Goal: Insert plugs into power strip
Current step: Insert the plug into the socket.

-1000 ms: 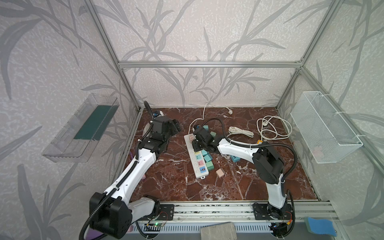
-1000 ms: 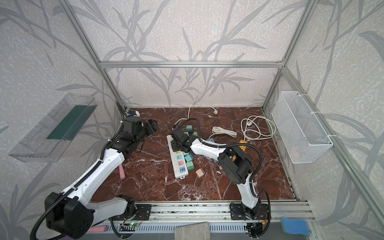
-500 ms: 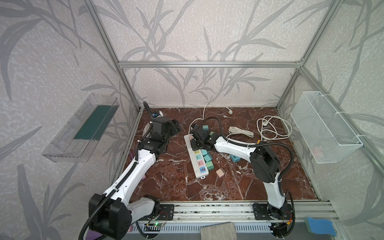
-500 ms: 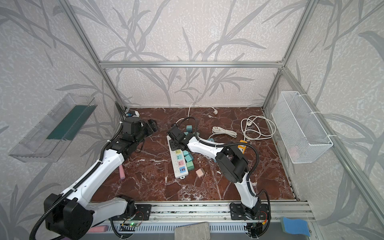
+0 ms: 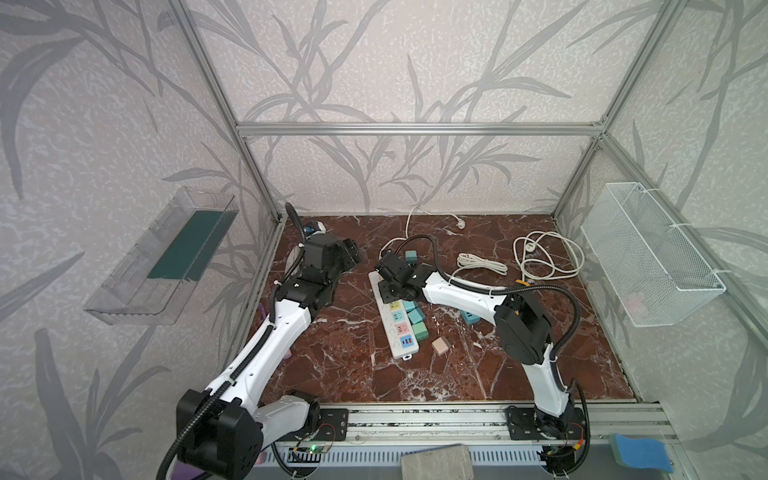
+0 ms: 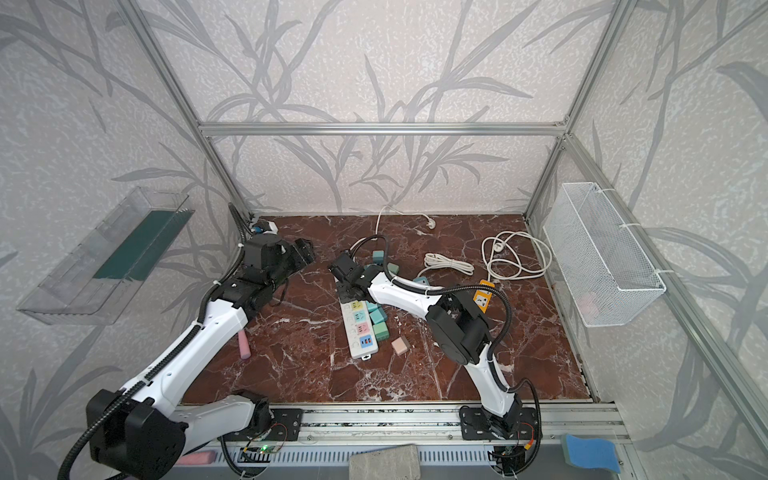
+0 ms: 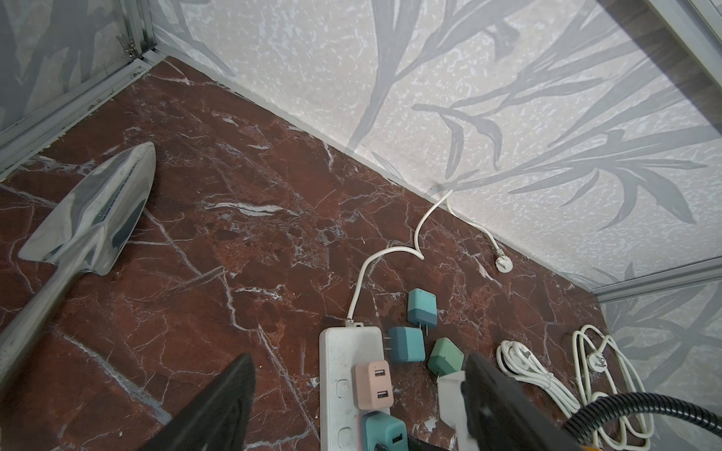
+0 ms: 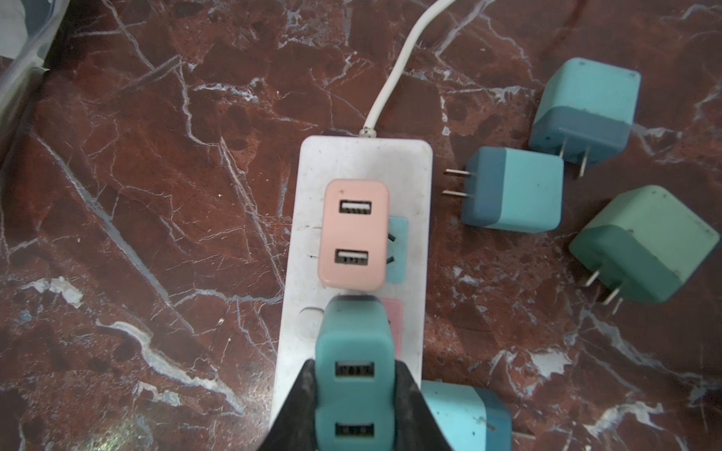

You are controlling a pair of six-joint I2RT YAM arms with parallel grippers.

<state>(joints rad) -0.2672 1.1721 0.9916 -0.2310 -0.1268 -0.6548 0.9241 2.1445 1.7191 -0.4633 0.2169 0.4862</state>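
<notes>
Plug in the jaws on the right side: the right gripper (image 8: 353, 375) is clenched on a teal plug (image 8: 353, 343), right over the power strip (image 8: 351, 164) at its second socket. It sits just beside the pink plug (image 8: 353, 234) already seated in the end socket (the teal one's prongs are hidden, so I cannot tell if they're in). That arm comes off the front rail (image 5: 415, 415) with its elbow high, forearm sloping down toward the strip's cord end.

Over to the left gripper (image 5: 350, 254): jaws spread, nothing between them, hanging above the far-left part of the marble table (image 5: 332, 374), arm stretched long from the near-left base.

Room to move? There is bare marble between the left gripper and the strip, and the near part of the table is open. The strip's other side is crowded. Three loose plugs (image 8: 515, 191) lie on their sides with prongs showing. More teal ones (image 5: 415, 318) sit just beside the strip farther along, and a pale pink cube (image 5: 439, 345) lies apart near its near end.

Containers: the wire basket (image 5: 648, 232) on the right wall holds something pale pink, too faint to name. The clear tray (image 5: 124, 299) on the left wall holds a dark green sheet (image 5: 187, 245).
</notes>
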